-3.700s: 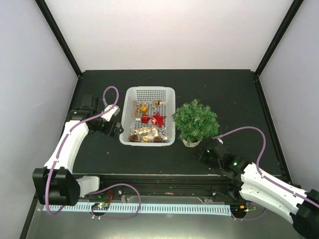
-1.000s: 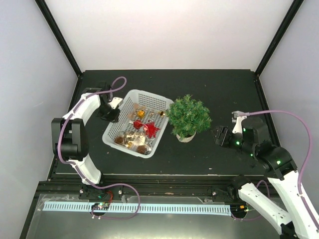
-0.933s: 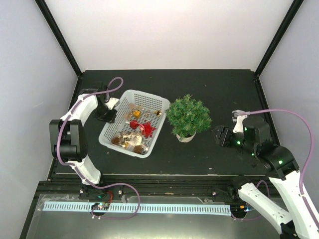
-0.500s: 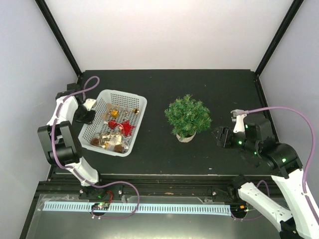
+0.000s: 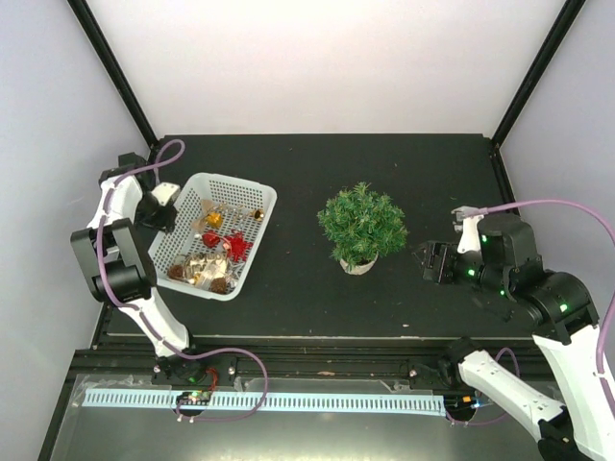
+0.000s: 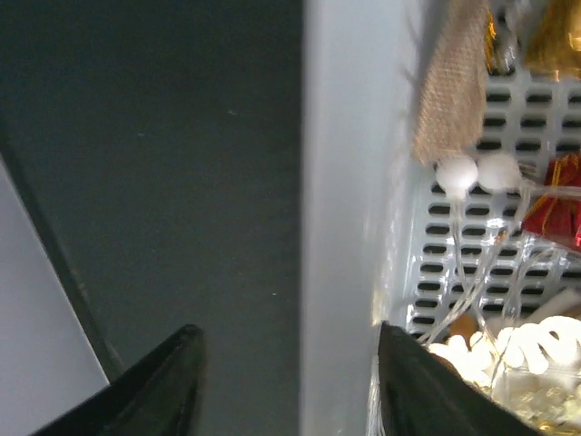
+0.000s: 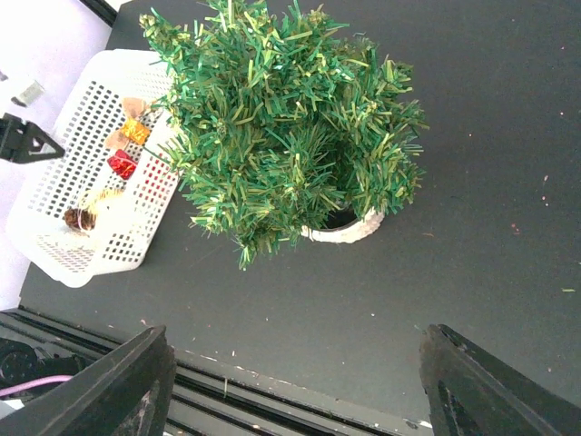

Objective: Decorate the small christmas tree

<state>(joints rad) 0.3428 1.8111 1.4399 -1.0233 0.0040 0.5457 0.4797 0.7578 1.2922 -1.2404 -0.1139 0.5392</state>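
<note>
The small christmas tree (image 5: 362, 223), bushy green in a whitish pot (image 5: 357, 266), stands upright mid-table; no ornament shows on it. It fills the top of the right wrist view (image 7: 281, 118). My right gripper (image 5: 432, 261) is open and empty, just right of the tree, its jaws (image 7: 292, 334) wide apart over bare table. My left gripper (image 5: 159, 206) straddles the left rim of the white mesh basket (image 5: 252, 204). In the left wrist view (image 6: 289, 331) one finger is inside against the wall (image 6: 340, 227); the other stands clear outside.
The basket holds red and gold ornaments (image 5: 231, 246), a burlap piece (image 6: 449, 91) and white beads (image 6: 477, 173). It lies tilted near the table's left edge (image 5: 144, 206), and shows in the right wrist view (image 7: 54, 209). Black frame posts stand at the back corners.
The basket has slid left, away from the tree, with my left gripper at its rim. The tree stayed put. My right gripper shifted slightly right.
</note>
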